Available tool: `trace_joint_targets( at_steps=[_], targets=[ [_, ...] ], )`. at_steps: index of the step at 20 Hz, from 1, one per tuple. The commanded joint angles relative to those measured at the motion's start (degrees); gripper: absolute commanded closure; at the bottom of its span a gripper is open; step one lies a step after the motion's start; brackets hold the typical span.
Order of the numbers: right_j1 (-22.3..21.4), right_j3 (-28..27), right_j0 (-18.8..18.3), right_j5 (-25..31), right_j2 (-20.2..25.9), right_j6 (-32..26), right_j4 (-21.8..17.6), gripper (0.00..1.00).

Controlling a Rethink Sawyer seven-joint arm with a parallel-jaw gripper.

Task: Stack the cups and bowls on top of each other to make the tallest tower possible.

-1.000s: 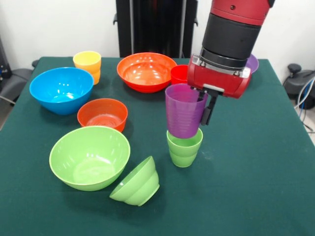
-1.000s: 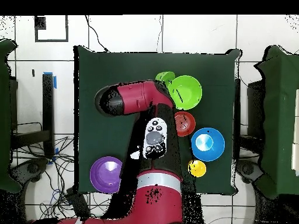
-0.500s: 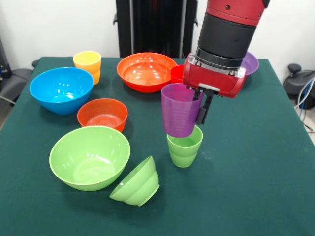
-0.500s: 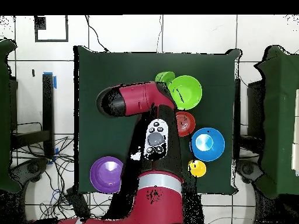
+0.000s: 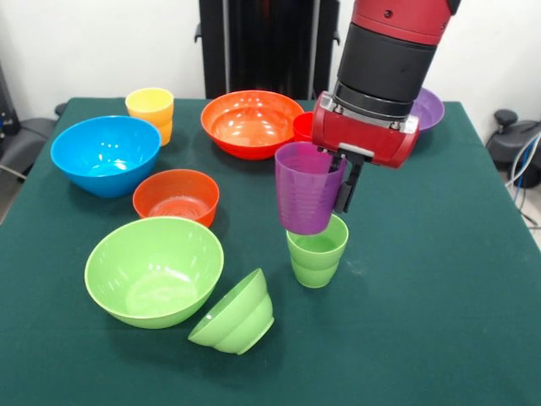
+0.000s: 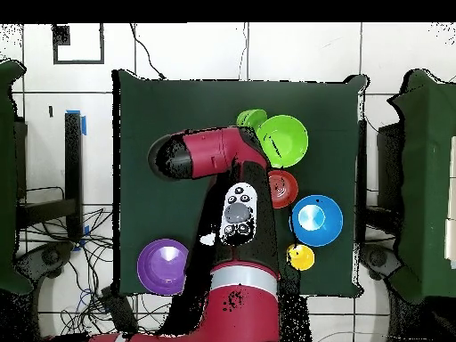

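My gripper [image 5: 336, 181] is shut on the rim of the purple cup [image 5: 308, 188], with one black finger [image 5: 346, 184] showing outside its wall. The cup hangs upright, its base just over the left rim of the light green cup [image 5: 317, 252], which stands on the table. A yellow cup [image 5: 150, 112] stands at the back left. The red cup [image 5: 305, 127] is partly hidden behind the gripper. In the overhead view the arm [image 6: 209, 153] covers the gripper and both of these cups.
Blue bowl [image 5: 106, 154], large orange bowl [image 5: 251, 123], small orange-red bowl [image 5: 176, 196] and large green bowl [image 5: 154, 271] fill the left half. A small green bowl [image 5: 234, 315] lies tipped on its side. A purple bowl [image 5: 428, 108] sits behind the arm.
The gripper has shifted a little to the left with the purple cup, so the cup's base now sits off-centre over the green cup.
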Motion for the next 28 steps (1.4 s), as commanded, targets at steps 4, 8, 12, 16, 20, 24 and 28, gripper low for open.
trace_joint_targets(
  at_steps=[4, 8, 12, 16, 20, 24, 28],
  targets=[
    [3.6, 3.4, 0.7, -2.7, 2.3, 3.8, -1.0, 1.0],
    [4.0, 3.0, 1.2, -2.7, 2.1, 4.5, -0.8, 1.0],
    [4.3, 3.6, 1.8, -3.8, 1.7, 5.5, -0.9, 1.0],
    [4.5, 3.7, 2.2, -4.2, 1.4, 6.0, -0.6, 1.0],
    [4.7, 3.3, 2.8, -3.9, 1.1, 6.5, 0.0, 1.0],
    [5.1, 3.2, 3.4, -4.5, 0.6, 7.0, 0.3, 1.0],
    [5.5, 3.1, 3.9, -4.9, 0.1, 7.2, 0.9, 1.0]
  ],
)
